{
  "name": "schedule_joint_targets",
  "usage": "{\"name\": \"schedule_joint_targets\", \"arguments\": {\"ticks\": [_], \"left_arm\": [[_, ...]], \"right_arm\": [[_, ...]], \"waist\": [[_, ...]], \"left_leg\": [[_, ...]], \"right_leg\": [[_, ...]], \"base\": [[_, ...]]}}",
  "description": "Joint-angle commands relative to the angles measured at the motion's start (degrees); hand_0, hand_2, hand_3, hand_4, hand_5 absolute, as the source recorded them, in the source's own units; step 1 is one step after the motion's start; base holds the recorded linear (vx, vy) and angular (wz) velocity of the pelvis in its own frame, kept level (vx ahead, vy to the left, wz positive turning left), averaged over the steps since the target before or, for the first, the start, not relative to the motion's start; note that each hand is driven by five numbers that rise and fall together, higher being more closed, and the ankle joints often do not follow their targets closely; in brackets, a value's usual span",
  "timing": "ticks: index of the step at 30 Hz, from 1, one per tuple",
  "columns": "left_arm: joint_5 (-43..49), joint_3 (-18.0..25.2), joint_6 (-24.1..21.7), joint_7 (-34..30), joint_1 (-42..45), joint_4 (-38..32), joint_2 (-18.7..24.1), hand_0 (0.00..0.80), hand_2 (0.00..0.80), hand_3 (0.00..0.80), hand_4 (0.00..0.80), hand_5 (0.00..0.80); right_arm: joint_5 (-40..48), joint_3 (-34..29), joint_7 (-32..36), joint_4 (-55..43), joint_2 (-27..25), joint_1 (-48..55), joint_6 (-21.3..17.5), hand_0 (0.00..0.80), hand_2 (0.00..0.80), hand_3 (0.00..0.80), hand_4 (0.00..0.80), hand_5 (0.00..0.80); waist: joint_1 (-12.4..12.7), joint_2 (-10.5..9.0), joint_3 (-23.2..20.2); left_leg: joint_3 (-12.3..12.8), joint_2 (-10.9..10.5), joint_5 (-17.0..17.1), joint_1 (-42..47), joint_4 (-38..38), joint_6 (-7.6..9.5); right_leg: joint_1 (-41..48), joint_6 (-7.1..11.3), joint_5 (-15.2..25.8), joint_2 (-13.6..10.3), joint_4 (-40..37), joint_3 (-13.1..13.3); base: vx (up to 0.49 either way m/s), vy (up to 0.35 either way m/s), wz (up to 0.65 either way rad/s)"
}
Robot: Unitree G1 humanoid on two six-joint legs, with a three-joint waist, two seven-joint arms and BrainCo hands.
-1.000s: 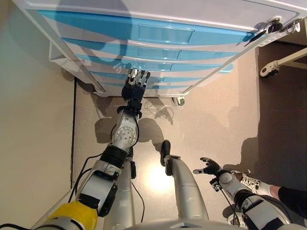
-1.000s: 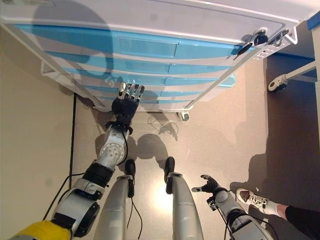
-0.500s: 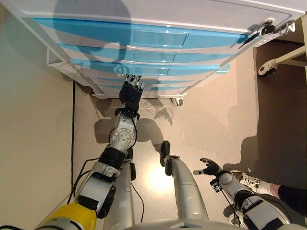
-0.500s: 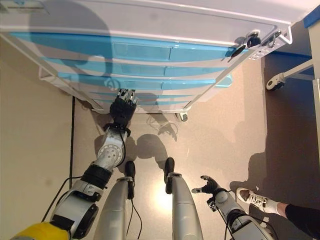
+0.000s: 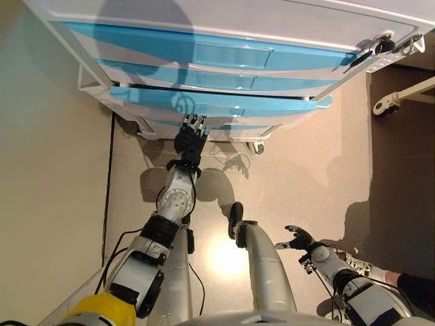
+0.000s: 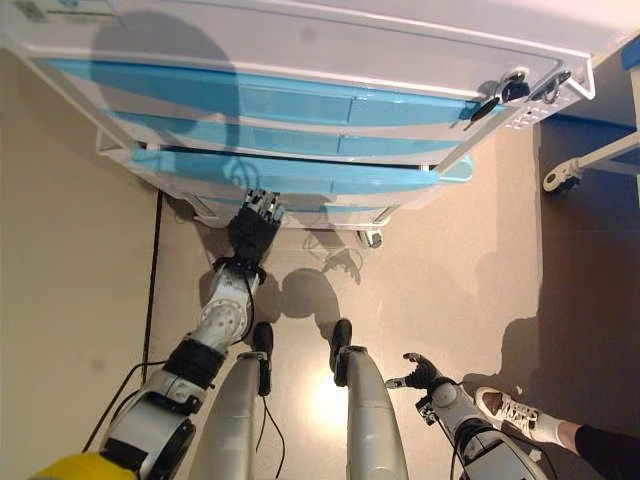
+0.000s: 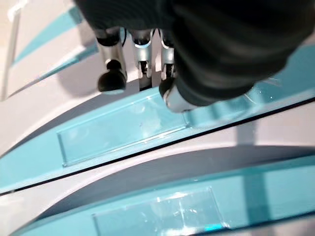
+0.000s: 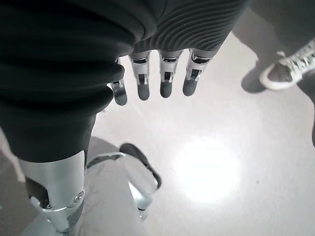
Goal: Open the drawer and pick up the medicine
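A white drawer cabinet (image 5: 224,20) with several blue drawer fronts stands before me. Its third drawer (image 5: 224,102) sticks out past the others. My left hand (image 5: 191,139) reaches up to that drawer's front edge. In the left wrist view its fingers (image 7: 110,78) are curled over the lip of the blue front (image 7: 118,132). The drawer's inside is hidden and no medicine shows in any view. My right hand (image 5: 299,239) hangs low at my right side with straight fingers (image 8: 165,81) and holds nothing.
The cabinet stands on castors (image 5: 257,145). Keys (image 5: 380,46) hang in the lock at its top right corner. Another wheeled frame (image 5: 387,103) stands to the right. A person's white shoe (image 6: 510,412) is on the floor near my right hand. A wall runs along the left.
The third drawer has slid out towards me with my left hand at its front edge. The camera has shifted a little. The right hand has not moved.
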Motion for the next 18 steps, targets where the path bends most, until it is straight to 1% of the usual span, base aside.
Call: {"name": "schedule_joint_targets", "arguments": {"ticks": [1,2,3,5,8,10,11,12,13,14,15,16,17,18], "left_arm": [[2.52,-2.09,-2.07,-9.62,-2.98,-20.25,-1.13,0.800,0.800,0.800,0.800,0.800],[2.38,-2.43,-1.71,-9.99,-1.09,-21.98,0.06,0.800,0.800,0.800,0.800,0.800],[2.39,-2.43,-1.71,-9.98,-1.06,-22.01,0.08,0.800,0.800,0.800,0.800,0.800],[1.78,-2.50,-1.27,-10.78,0.86,-24.71,1.08,0.800,0.800,0.800,0.800,0.800],[1.78,-2.47,-0.40,-11.78,3.86,-28.12,2.75,0.800,0.800,0.800,0.800,0.800],[1.90,-2.97,0.75,-13.29,7.31,-31.86,4.06,0.800,0.800,0.800,0.800,0.800],[1.88,-3.16,0.92,-13.50,8.41,-32.88,4.64,0.800,0.800,0.800,0.800,0.800],[1.88,-3.16,0.92,-13.50,8.41,-32.88,4.64,0.800,0.800,0.800,0.800,0.800],[1.72,-3.30,1.75,-14.30,11.29,-35.22,5.17,0.800,0.800,0.800,0.800,0.800],[1.51,-3.48,2.38,-14.75,12.77,-35.97,5.49,0.800,0.800,0.800,0.800,0.800],[1.51,-3.48,2.39,-14.74,12.81,-36.00,5.50,0.800,0.800,0.800,0.800,0.800],[1.15,-3.29,2.98,-15.36,14.61,-36.63,5.71,0.800,0.800,0.800,0.800,0.800],[0.47,-2.01,3.57,-16.08,18.69,-38.02,6.44,0.800,0.800,0.800,0.800,0.800],[0.47,-2.00,3.58,-16.06,18.76,-38.08,6.45,0.800,0.800,0.800,0.800,0.800]], "right_arm": [[-2.16,2.11,-0.26,0.89,-3.54,3.69,-0.01,0.000,0.000,0.000,0.000,0.000],[-2.57,2.37,-0.39,1.02,-3.50,3.48,0.15,0.000,0.000,0.000,0.000,0.000],[-2.58,2.37,-0.40,1.02,-3.48,3.49,0.15,0.000,0.000,0.000,0.000,0.000],[-2.93,2.50,-0.67,1.13,-3.50,3.24,0.14,0.000,0.000,0.000,0.000,0.000],[-3.64,2.93,-0.77,0.97,-3.47,3.25,0.03,0.000,0.000,0.000,0.000,0.000],[-4.51,3.21,-0.47,0.25,-3.91,4.20,-0.14,0.000,0.000,0.000,0.000,0.000],[-4.73,3.11,-0.48,0.30,-4.19,4.39,-0.18,0.000,0.000,0.000,0.000,0.000],[-4.73,3.11,-0.48,0.30,-4.19,4.39,-0.18,0.000,0.000,0.000,0.000,0.000],[-5.56,3.24,-0.49,0.44,-4.52,4.56,-0.16,0.000,0.000,0.000,0.000,0.000],[-5.88,3.12,-0.49,0.44,-4.60,4.72,-0.19,0.000,0.000,0.000,0.000,0.000],[-5.88,3.12,-0.49,0.44,-4.59,4.74,-0.19,0.000,0.000,0.000,0.000,0.000],[-6.25,2.88,-0.61,0.72,-4.66,4.90,-0.14,0.000,0.000,0.000,0.000,0.000],[-6.89,2.19,-0.84,1.41,-4.87,5.18,-0.12,0.000,0.000,0.000,0.000,0.000],[-6.90,2.21,-0.84,1.41,-4.86,5.20,-0.13,0.000,0.000,0.000,0.000,0.000]], "waist": [[2.39,1.82,-3.34],[3.20,1.66,-2.55],[3.18,1.66,-2.51],[3.92,1.45,-1.49],[5.12,1.28,-0.48],[6.30,1.52,0.42],[6.64,1.65,0.66],[6.63,1.65,0.66],[7.67,1.82,1.41],[8.11,1.89,1.82],[8.07,1.91,1.84],[8.71,2.01,2.34],[9.93,2.40,3.15],[9.88,2.42,3.17]], "left_leg": [[-1.68,-0.31,-0.34,-0.91,0.01,1.21],[-2.40,-0.61,0.03,-0.43,0.37,1.15],[-2.42,-0.62,0.03,-0.37,0.37,1.14],[-3.19,-0.75,0.26,-0.13,1.07,1.09],[-4.54,-0.97,0.84,0.48,2.06,1.03],[-6.45,-1.57,1.32,0.72,3.40,0.91],[-7.12,-1.87,1.44,0.80,3.79,0.80],[-7.13,-1.87,1.44,0.81,3.79,0.80],[-8.26,-2.32,1.83,1.38,4.08,0.53],[-8.77,-2.63,1.98,1.72,4.15,0.41],[-8.81,-2.65,1.98,1.77,4.14,0.40],[-9.24,-2.96,2.13,2.06,4.27,0.31],[-10.26,-3.69,2.46,2.91,4.18,0.08],[-10.31,-3.72,2.46,2.97,4.17,0.07]], "right_leg": [[0.30,0.67,3.24,2.12,0.75,-2.27],[1.06,0.28,2.89,2.19,1.42,-2.81],[1.13,0.27,2.87,2.19,1.41,-2.83],[1.91,-0.05,3.22,2.18,1.32,-3.72],[3.03,-0.58,2.39,2.52,2.17,-5.01],[3.93,-1.15,1.27,2.41,4.20,-6.56],[4.30,-1.29,0.97,2.22,4.63,-7.09],[4.31,-1.29,0.97,2.22,4.63,-7.10],[5.40,-1.66,0.10,1.87,5.79,-8.05],[5.97,-1.81,-0.24,1.52,6.14,-8.57],[6.04,-1.81,-0.26,1.50,6.14,-8.62],[6.59,-1.97,-0.60,1.20,6.59,-9.18],[7.82,-2.21,-1.25,0.63,7.08,-10.24],[7.91,-2.22,-1.27,0.61,7.06,-10.29]], "base": [[-0.073,-0.103,0.05],[-0.073,-0.103,0.07],[-0.077,-0.106,0.18],[-0.080,-0.088,0.27],[-0.097,-0.111,0.20],[-0.098,-0.125,0.23],[-0.042,-0.064,0.31],[-0.058,-0.086,0.44],[-0.057,-0.079,0.34],[-0.057,-0.079,0.34],[-0.038,-0.053,0.32],[-0.053,-0.078,0.36],[-0.053,-0.078,0.24],[-0.037,-0.086,0.27]]}}
